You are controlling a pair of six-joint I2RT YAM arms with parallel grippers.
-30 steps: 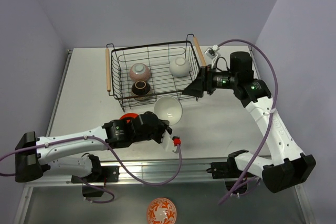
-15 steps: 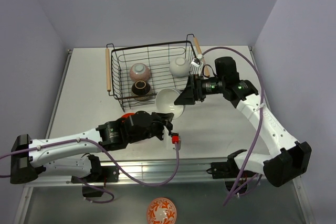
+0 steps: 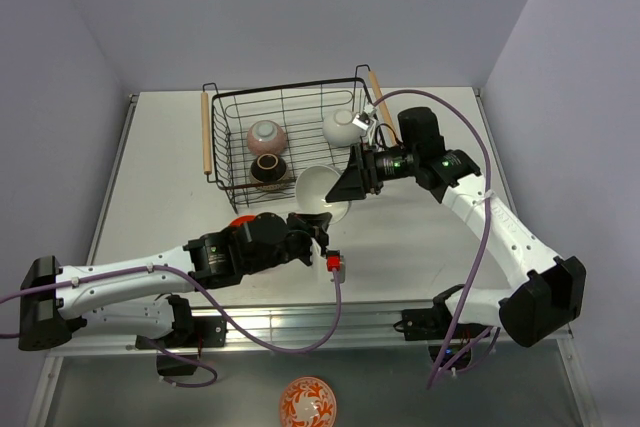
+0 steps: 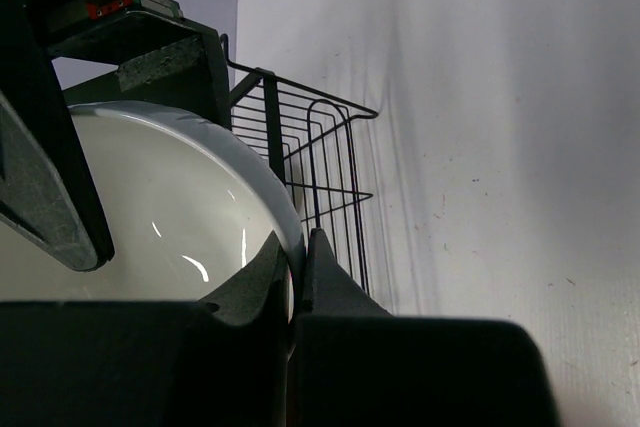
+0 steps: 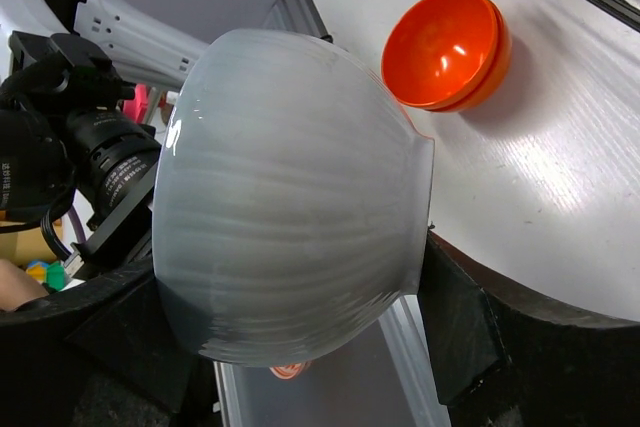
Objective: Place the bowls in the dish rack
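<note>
My left gripper (image 3: 312, 230) is shut on the rim of a plain white bowl (image 3: 322, 190), held tilted in the air just in front of the dish rack (image 3: 290, 95). In the left wrist view my fingertips (image 4: 318, 252) pinch that rim (image 4: 150, 207). My right gripper (image 3: 347, 186) is open and straddles the same bowl (image 5: 290, 237), one finger (image 5: 460, 332) by its foot and the other by its mouth; I cannot tell if they touch. The rack holds a pinkish bowl (image 3: 267, 134), a dark patterned bowl (image 3: 268, 169) and a white bowl (image 3: 342, 127). Two stacked orange bowls (image 5: 445, 47) sit on the table.
The rack's wooden handles (image 3: 206, 137) are at its short ends; its wire corner (image 4: 320, 162) is close to the held bowl. An orange-and-white patterned bowl (image 3: 307, 402) lies below the table's near edge. The left arm partly hides the orange bowls (image 3: 243, 222) from above.
My left gripper has lifted the white bowl toward the rack. My right gripper has swung left from the rack's right end and now sits around the bowl.
</note>
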